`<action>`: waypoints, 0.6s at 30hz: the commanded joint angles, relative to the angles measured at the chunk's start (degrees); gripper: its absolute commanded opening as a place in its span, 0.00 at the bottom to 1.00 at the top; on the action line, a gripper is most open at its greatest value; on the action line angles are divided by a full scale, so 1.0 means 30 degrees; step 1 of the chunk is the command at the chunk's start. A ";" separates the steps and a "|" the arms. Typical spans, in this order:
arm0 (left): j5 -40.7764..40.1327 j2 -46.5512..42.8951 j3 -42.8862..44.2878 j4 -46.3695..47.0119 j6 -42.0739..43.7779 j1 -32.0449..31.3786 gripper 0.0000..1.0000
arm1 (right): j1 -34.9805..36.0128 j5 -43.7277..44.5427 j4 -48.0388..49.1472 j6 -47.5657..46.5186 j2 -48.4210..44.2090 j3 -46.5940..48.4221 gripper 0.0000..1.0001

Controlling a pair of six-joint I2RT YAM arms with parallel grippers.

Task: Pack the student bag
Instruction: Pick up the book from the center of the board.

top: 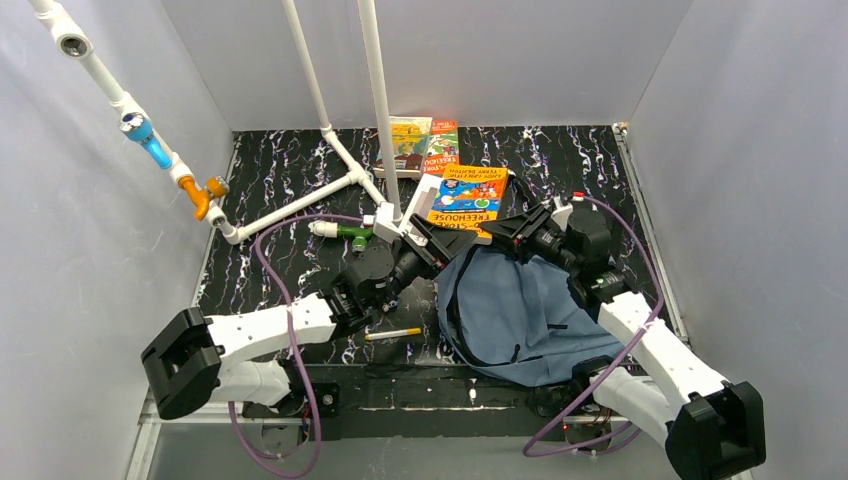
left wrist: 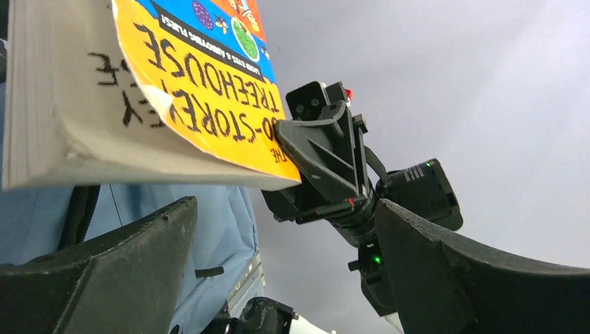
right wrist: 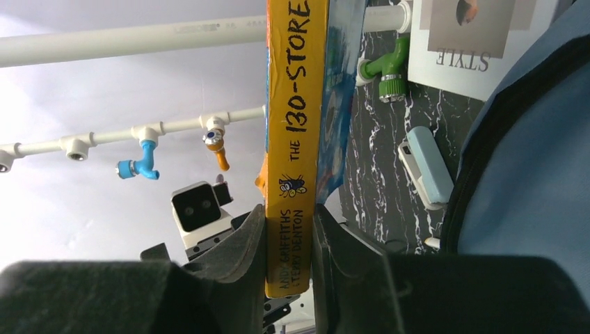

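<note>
Pinching the yellow book (right wrist: 292, 139) beside the student bag (top: 520, 310) is the right hand (right wrist: 289, 236); the left hand (top: 428, 232) stands open.

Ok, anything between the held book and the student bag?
Nothing visible between the book in the right tool and the student bag. The open left tool sits by the book's corner, beside the bag.

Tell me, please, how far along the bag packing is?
Done: nothing visibly packed in the student bag. In hand: the right gripper clamps the yellow Treehouse book at the bag's far end. Remaining: stowing it, then the two books at the far edge.
</note>
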 commanded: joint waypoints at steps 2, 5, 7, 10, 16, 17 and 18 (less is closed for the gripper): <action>-0.1038 0.1092 0.0130 0.2067 -0.0950 -0.0145 0.98 | 0.1015 0.1638 0.3515 0.1878 -0.1515 -0.0513 0.01; -0.0980 0.1590 0.0253 0.2827 -0.0800 -0.0272 0.98 | 0.1377 0.3013 0.3692 0.2203 -0.2389 -0.0880 0.01; -0.0793 0.1871 0.0571 0.2936 -0.0718 -0.0436 0.98 | 0.1740 0.3740 0.4088 0.2733 -0.2830 -0.1239 0.01; -0.1793 0.1860 0.0314 0.3213 -0.0990 -0.0608 0.98 | 0.1820 0.4114 0.3878 0.3260 -0.3341 -0.1419 0.01; -0.5262 0.2903 -0.0190 0.5332 -0.1580 -0.1507 0.98 | 0.2418 0.5148 0.3479 0.4267 -0.4202 -0.1943 0.01; -0.5381 0.3282 -0.0184 0.6020 -0.1579 -0.1573 0.97 | 0.2536 0.5089 0.3551 0.4398 -0.4158 -0.1933 0.01; -0.5516 0.3619 -0.0147 0.6578 -0.1674 -0.1592 0.96 | 0.2624 0.5188 0.3574 0.4494 -0.4230 -0.1906 0.01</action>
